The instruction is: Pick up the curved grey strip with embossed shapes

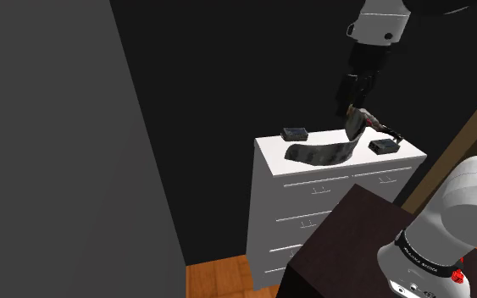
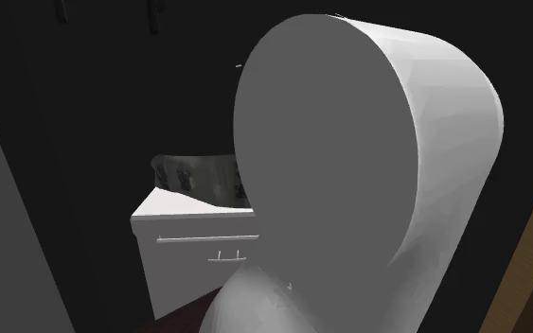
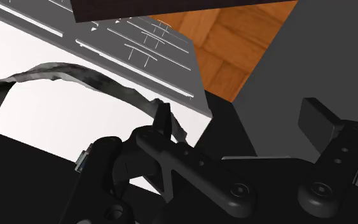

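Dresser: white chest of drawers, flat top carries everything; front drawers face the wooden floor.
Arm: white Franka arm, comes down on the dresser top from 1 o'clock in the shoulder view, probably so the hand meets the strip end-on.
Strip: curved grey strip with embossed shapes, on the dresser top, standing on edge, bowed; its 2 o'clock end rises under the hand.
Gripper: all-black two-finger gripper, fingers apart, clamping nothing. One finger is right at the strip's end and the other is well off. It looks staged to pinch the thin wall.
Boxes: two small dark flat boxes, at 10 o'clock and 3 o'clock of the strip, apart from it.
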Controlling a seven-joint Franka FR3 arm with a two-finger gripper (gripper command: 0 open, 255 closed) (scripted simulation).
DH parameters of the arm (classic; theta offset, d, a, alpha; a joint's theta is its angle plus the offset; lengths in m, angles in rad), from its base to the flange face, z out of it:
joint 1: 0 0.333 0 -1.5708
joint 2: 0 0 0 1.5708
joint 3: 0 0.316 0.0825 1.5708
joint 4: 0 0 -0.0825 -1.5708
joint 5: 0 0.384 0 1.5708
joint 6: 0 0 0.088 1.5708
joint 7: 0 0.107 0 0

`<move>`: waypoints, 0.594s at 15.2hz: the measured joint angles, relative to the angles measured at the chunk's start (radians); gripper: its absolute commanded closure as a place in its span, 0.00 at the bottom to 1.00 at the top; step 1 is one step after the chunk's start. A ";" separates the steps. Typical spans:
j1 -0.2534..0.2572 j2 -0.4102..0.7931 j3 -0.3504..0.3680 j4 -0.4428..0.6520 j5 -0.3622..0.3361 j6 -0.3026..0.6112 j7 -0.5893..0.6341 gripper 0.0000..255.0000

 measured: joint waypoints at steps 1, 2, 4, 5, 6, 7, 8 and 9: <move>0.000 0.000 0.000 0.000 0.000 0.000 0.000 0.00; 0.004 -0.011 -0.010 -0.018 -0.010 0.009 -0.025 0.00; 0.019 -0.042 -0.038 -0.071 -0.044 0.037 -0.110 0.00; 0.025 -0.054 -0.059 -0.099 -0.067 0.058 -0.163 0.00; 0.030 -0.081 -0.083 -0.132 -0.093 0.068 -0.220 0.00; 0.037 -0.107 -0.104 -0.169 -0.117 0.087 -0.275 0.00; 0.042 -0.127 -0.129 -0.210 -0.144 0.115 -0.331 0.00; 0.043 -0.148 -0.159 -0.236 -0.176 0.128 -0.392 0.00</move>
